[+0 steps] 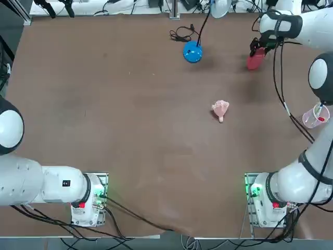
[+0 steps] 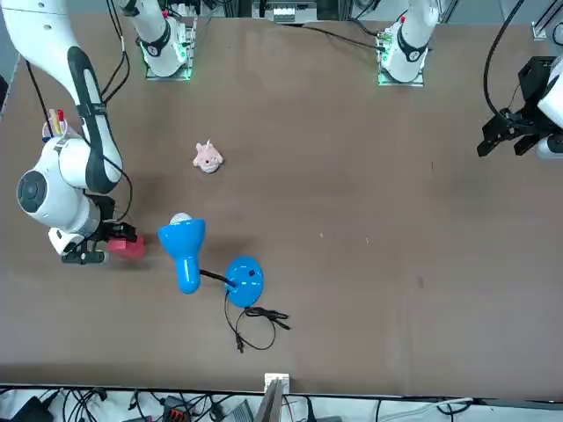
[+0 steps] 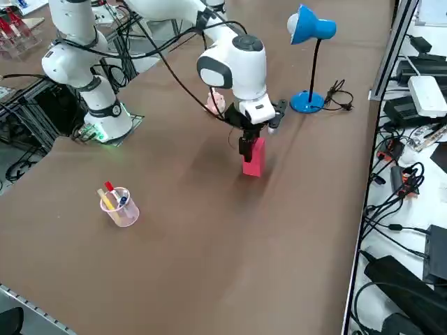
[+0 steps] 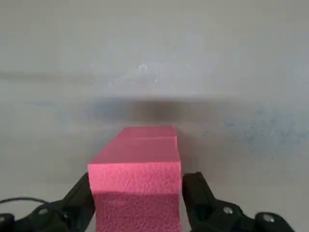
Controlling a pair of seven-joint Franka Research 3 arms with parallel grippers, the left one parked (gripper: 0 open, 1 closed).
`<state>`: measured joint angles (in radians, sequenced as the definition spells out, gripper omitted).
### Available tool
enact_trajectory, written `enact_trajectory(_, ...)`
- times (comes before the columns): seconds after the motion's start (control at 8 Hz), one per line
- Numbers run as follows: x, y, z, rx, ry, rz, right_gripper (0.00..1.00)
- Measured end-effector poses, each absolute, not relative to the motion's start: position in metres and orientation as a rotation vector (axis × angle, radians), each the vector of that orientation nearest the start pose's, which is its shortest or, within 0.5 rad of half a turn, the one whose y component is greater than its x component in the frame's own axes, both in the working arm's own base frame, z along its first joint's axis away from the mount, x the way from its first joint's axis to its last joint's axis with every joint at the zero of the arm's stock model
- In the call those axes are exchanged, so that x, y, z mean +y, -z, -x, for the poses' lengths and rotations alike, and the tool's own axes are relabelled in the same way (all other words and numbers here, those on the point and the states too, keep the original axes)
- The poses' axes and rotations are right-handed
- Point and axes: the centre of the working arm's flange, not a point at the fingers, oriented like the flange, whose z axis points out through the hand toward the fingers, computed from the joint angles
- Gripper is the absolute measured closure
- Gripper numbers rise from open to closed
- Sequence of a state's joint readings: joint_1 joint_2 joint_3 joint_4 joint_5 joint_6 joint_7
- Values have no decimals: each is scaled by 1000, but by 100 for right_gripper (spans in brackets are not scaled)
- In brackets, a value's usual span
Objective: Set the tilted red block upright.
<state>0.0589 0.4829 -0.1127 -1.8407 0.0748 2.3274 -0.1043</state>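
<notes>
Spread wide at the right gripper, with the red block between the black fingers and slim gaps beside it; no firm grip to see. From left to right across the top view, look first at the coiled black cable, near the far edge of the table. Just beside it, note the blue lamp, with its round base on the tabletop and its blue head raised on a dark stem. Farther right and nearer the robot, find the pale pink lumpy object, well apart from the gripper. Next, farther right again and toward the far side, come to the red block, below the right gripper; hard to tell whether fully upright or touching the table. Last, at the right, see the translucent cup, holding pens and standing near the right arm
</notes>
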Motion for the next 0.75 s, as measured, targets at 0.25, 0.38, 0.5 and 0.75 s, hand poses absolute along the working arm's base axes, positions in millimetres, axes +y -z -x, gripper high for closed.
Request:
enact_trajectory(0.25, -28, -278, -648, -22, 43, 3139, 0)
enact_trajectory(0.38, -27, -284, -650, -24, 60, 3138, 0)
enact_trajectory(0.5, -25, -292, -651, -28, 81, 3137, 0)
enact_trajectory(0.75, -15, -316, -653, -53, 132, 3131, 0)
